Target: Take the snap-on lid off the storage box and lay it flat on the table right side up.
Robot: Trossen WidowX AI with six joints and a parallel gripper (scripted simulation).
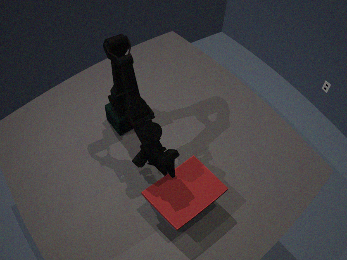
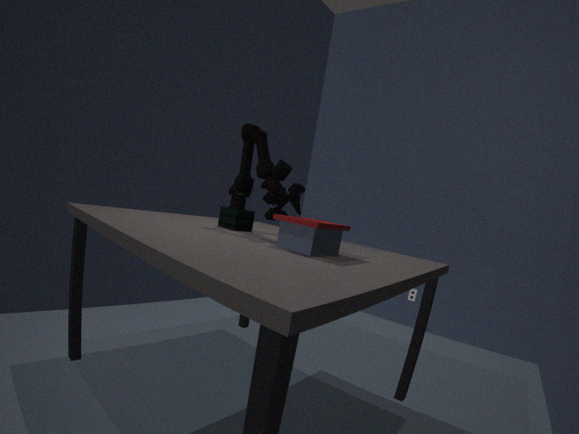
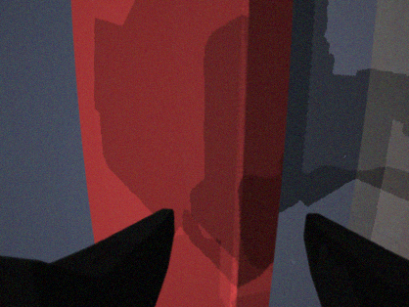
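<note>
The red lid (image 1: 201, 179) (image 2: 327, 224) (image 3: 147, 98) sits flat on top of the blue-grey storage box (image 2: 295, 238) (image 3: 328, 137), its rim overhanging the walls. The box stands on the table (image 1: 55, 181) (image 2: 210, 261). My gripper (image 1: 169, 175) (image 2: 289, 213) (image 3: 239, 223) is open, tilted, at the lid's long edge facing the arm base. In the wrist view one finger is over the lid's top side and the other is past the edge, on the box-wall side, with the lid's rim between them. A gap shows beside the right finger. Whether the left finger touches the lid cannot be told.
The arm's dark green base block (image 1: 117, 120) (image 2: 236, 219) stands on the table behind the gripper. The table's near corner (image 2: 292, 317) is in front of the box in the exterior view. Arm shadows cross the lid and table.
</note>
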